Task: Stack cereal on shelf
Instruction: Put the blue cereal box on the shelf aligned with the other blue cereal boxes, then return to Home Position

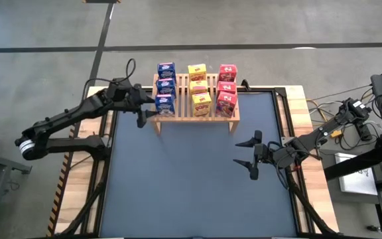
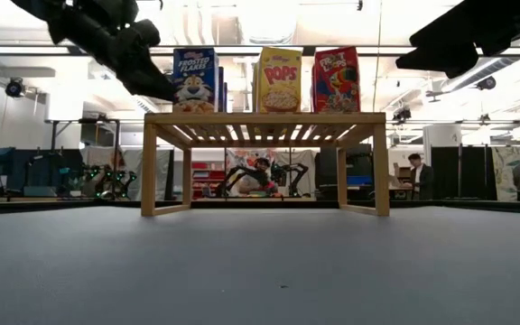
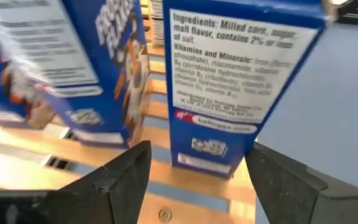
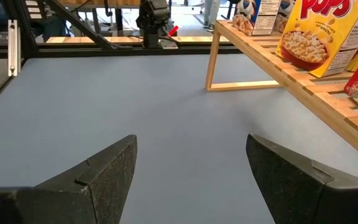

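My left gripper (image 1: 142, 110) hangs at the left end of the wooden shelf (image 1: 195, 117), fingers (image 3: 124, 171) spread to either side of the nearest blue Frosted Flakes box (image 3: 229, 93) without pinching it. All nine cereal boxes stand on the slats: blue column (image 1: 166, 86), yellow Pops (image 1: 198, 86), red Froot Loops (image 1: 227, 86). My right gripper (image 1: 252, 155) waits over the dark mat (image 1: 191, 192), spread wide and holding nothing.
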